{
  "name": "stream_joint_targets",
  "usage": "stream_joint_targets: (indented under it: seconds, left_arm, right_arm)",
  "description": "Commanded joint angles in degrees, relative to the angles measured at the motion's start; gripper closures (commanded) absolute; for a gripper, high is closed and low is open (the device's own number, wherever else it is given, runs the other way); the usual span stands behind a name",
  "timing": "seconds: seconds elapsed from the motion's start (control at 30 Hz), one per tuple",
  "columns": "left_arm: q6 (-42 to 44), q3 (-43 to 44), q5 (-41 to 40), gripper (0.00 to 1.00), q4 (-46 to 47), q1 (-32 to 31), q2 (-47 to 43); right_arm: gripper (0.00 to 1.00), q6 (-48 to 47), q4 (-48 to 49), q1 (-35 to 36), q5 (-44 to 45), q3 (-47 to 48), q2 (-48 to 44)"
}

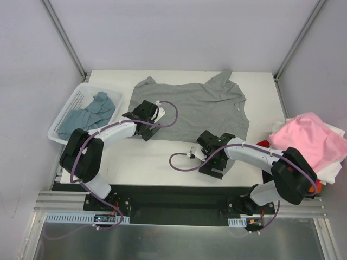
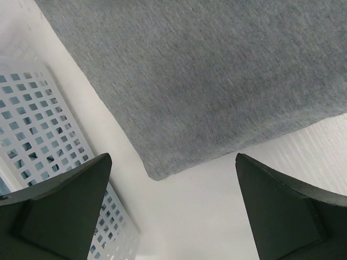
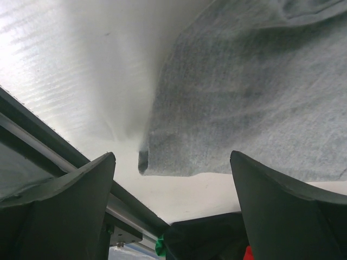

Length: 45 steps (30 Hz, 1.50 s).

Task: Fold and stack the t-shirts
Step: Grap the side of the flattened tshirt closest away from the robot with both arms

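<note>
A light heather-grey t-shirt (image 1: pixel 190 108) lies spread flat on the white table, collar toward the right. My left gripper (image 1: pixel 140 116) hovers over its near-left corner, jaws open. In the left wrist view that corner (image 2: pixel 157 170) of the grey t-shirt lies just ahead of the gap between the fingers (image 2: pixel 59 208). My right gripper (image 1: pixel 212 154) is open at the shirt's near sleeve end. In the right wrist view the sleeve corner (image 3: pixel 145 160), slightly turned up, lies between the fingers (image 3: pixel 282 206), which hold nothing.
A white slatted basket (image 1: pixel 64 115) at the left holds a crumpled blue-teal t-shirt (image 1: pixel 89 114); its wall (image 2: pixel 32 130) shows close beside the left finger. A heap with a pink t-shirt (image 1: pixel 309 138) on top, white and red-orange cloth beneath, sits at the right edge. A metal rail (image 3: pixel 65 146) runs along the table's near edge.
</note>
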Motion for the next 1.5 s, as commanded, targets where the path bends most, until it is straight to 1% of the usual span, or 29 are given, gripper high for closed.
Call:
stream_joint_targets:
  seconds: [0.0, 0.17, 0.2, 0.27, 0.3, 0.33, 0.5, 0.57, 0.73, 0.93, 1.0, 1.17, 1.3, 1.43, 1.47]
  left_arm:
    - [0.51, 0.94, -1.83, 0.01, -0.1, -0.1, -0.55]
    - [0.86, 0.58, -2.35, 0.01, -0.1, -0.1, -0.99]
    - [0.86, 0.58, -2.27, 0.01, -0.1, -0.1, -1.08]
    - [0.95, 0.5, -2.35, 0.01, -0.1, -0.1, -1.25]
    - [0.86, 0.41, -2.44, 0.01, -0.1, -0.1, -1.17]
    - [0.86, 0.41, -2.53, 0.01, -0.1, -0.1, -1.17]
    - [0.77, -0.3, -2.7, 0.0, -0.1, -0.01, -1.17]
    - [0.77, -0.38, -3.05, 0.01, -0.1, -0.1, -1.43]
    - [0.33, -0.65, -3.85, 0.01, -0.19, -0.01, -2.57]
    - [0.6, -1.52, -3.94, 0.01, -0.36, -0.02, -2.49]
    - [0.51, -1.7, -2.8, 0.01, -0.36, -0.1, -2.48]
    - [-0.63, -2.58, 1.07, 0.01, -4.22, -0.1, -3.8]
    - [-2.39, -3.28, 7.03, 0.01, -6.51, 0.51, -6.52]
    - [-5.37, -1.27, 13.19, 0.01, -9.59, 4.89, -6.27]
    - [-5.64, -1.0, 13.46, 0.01, -9.68, 5.78, -6.0]
  right_arm:
    - [0.11, -2.47, -0.2, 0.26, -1.57, -1.34, -0.41]
    - [0.17, -3.27, 0.41, 0.26, -2.45, -1.7, 0.73]
    - [0.21, -3.36, 0.68, 0.34, -2.28, -1.87, 1.17]
    - [0.24, -3.79, 0.94, 0.26, -2.1, -1.96, 1.7]
    - [0.3, -3.88, 0.94, 0.26, -2.19, -1.96, 1.7]
    - [0.32, -4.06, 1.12, 0.34, -2.27, -2.05, 1.87]
    - [0.37, -4.41, 2.08, 0.26, -1.22, -2.93, 2.66]
    - [0.37, -4.5, 2.7, 0.26, -1.05, -3.28, 3.36]
    - [0.41, -4.41, 4.46, 0.26, 1.14, -3.63, 3.98]
    - [0.46, -4.85, 5.69, -0.01, 1.59, -3.54, 5.48]
    - [0.46, -4.85, 5.78, -0.09, 1.5, -3.45, 6.09]
    - [0.46, -4.68, 5.6, -0.1, 1.5, -3.45, 5.48]
    - [0.46, -4.59, 5.34, -0.18, 1.33, -3.63, 4.95]
    - [0.46, -4.5, 5.43, -0.18, 1.07, -3.63, 5.13]
    - [0.46, -4.5, 5.43, -0.18, 0.89, -3.63, 5.21]
